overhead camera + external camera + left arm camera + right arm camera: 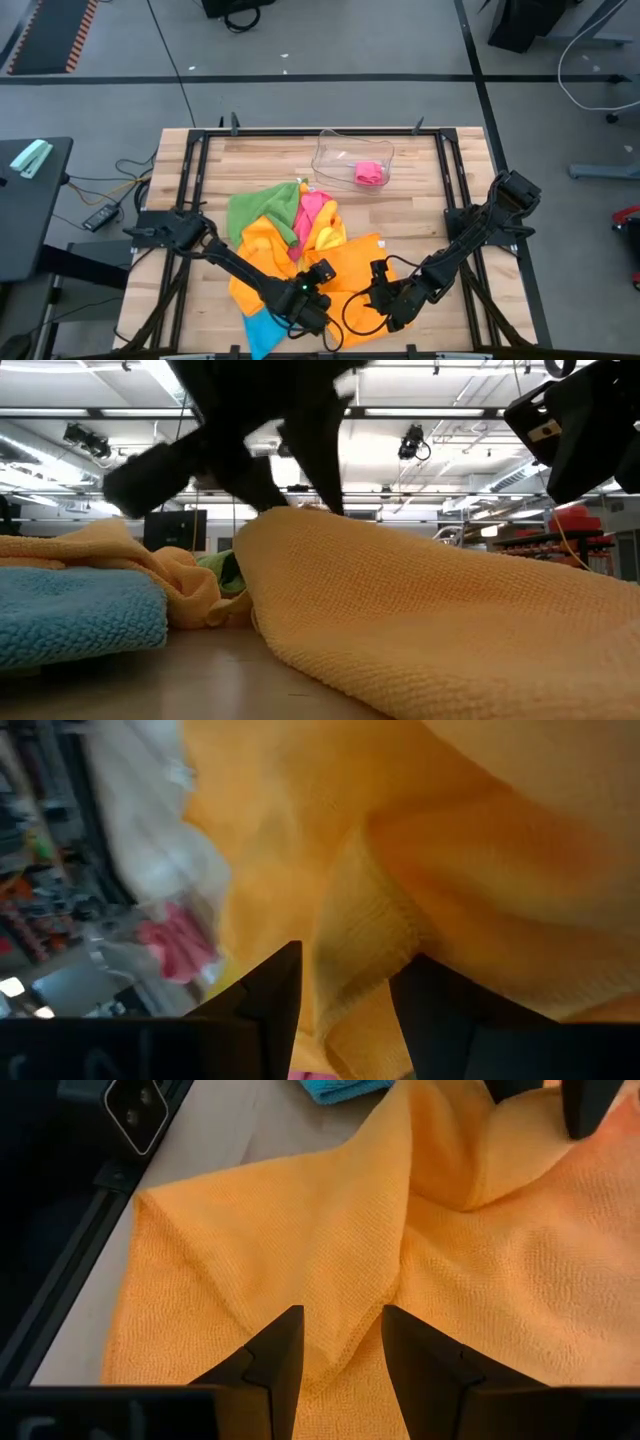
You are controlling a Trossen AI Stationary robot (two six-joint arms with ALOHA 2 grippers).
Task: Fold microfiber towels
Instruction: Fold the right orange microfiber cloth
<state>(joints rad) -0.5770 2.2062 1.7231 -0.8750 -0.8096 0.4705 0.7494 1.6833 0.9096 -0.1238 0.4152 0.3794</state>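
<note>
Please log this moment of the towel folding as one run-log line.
left gripper: pinching orange towel fold | right gripper: hovering over same towel | tray: holds pink towel | pile: unfolded

Both dark arms reach in low over the wooden desk [270, 165], their claws above the orange towel [345, 262] spread at the near edge. The left claw [318, 290] and right claw [385, 297] sit near each other over it. Behind lie a green towel [258, 212], a pink one [312, 207] and yellow [328, 238]; a blue towel [262, 328] pokes out beside the left arm. Farther back, a clear plastic tray [335, 152] holds a pink cloth [370, 173].
</note>
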